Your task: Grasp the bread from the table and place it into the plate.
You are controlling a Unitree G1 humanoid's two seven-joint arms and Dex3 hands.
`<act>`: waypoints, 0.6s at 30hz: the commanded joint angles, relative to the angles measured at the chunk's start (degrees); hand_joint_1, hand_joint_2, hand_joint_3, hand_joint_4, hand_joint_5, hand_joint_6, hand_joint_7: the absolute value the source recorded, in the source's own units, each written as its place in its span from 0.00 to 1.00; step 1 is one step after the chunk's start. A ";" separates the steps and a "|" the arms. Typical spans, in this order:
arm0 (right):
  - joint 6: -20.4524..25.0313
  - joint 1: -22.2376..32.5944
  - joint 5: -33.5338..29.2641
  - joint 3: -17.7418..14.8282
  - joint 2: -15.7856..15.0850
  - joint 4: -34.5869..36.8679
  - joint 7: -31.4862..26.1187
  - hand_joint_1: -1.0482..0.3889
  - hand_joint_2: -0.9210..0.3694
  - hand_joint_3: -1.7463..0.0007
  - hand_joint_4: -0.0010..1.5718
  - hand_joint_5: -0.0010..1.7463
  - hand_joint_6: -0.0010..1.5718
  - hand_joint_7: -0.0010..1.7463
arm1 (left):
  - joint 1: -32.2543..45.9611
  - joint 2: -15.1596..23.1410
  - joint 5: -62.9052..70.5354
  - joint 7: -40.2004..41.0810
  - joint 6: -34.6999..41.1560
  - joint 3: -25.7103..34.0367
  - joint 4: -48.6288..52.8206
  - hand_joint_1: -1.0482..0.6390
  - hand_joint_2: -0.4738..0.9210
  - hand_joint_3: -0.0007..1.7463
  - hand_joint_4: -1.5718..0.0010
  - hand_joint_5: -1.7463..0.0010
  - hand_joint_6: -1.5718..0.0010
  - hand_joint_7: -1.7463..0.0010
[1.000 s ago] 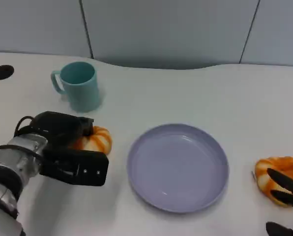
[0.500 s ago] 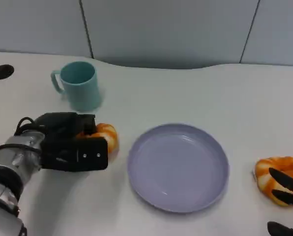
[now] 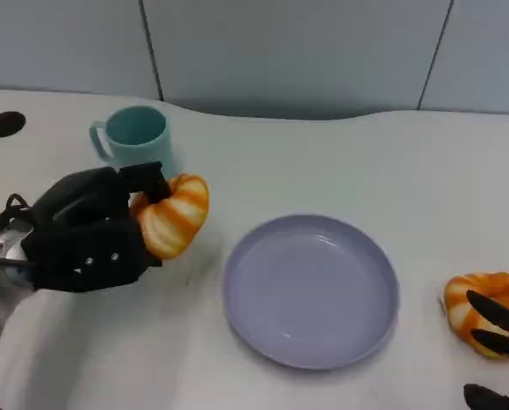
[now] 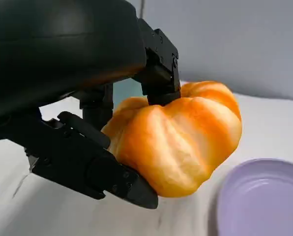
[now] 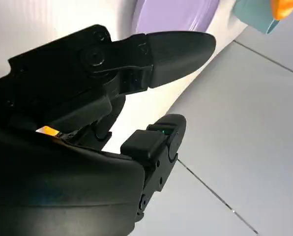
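Left hand point(image 3: 88, 235) grips the ridged bread point(image 3: 173, 215), raised clear of the table at 9 o'clock from the plate point(image 3: 310, 290). The loaf looks light, soft and compressible; a gentle hold across its lobes seems best. Right hand point(image 3: 498, 342), fingers apart, holds nothing beside a second bread point(image 3: 476, 299).

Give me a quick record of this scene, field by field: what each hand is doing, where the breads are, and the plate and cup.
left hand: grips a bread, lifted off the table
held bread: left of the plate, in front of the cup
plate: purple, holds nothing
second bread: on the table, right of the plate
right hand: fingers apart beside the second bread
cup: teal, upright
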 commanded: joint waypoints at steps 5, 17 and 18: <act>-0.63 -0.17 -0.08 -0.71 -0.45 0.39 -0.50 0.50 0.00 0.82 0.57 0.08 0.40 0.00 | -0.92 -1.83 -5.01 -9.88 -8.07 0.67 -7.60 0.59 0.98 0.04 0.56 0.00 0.71 0.00; -0.57 -0.07 0.46 -0.81 -0.66 0.46 0.06 0.50 0.00 0.82 0.54 0.08 0.40 0.00 | -4.81 -6.99 -1.09 -10.35 -7.44 -1.93 -7.88 0.57 0.98 0.03 0.50 0.00 0.67 0.00; -0.66 -0.06 0.48 -0.81 -0.63 0.50 0.03 0.50 0.00 0.82 0.54 0.09 0.40 0.00 | -6.18 -8.73 0.48 -9.91 -6.06 -3.21 -6.44 0.57 0.99 0.03 0.50 0.00 0.67 0.00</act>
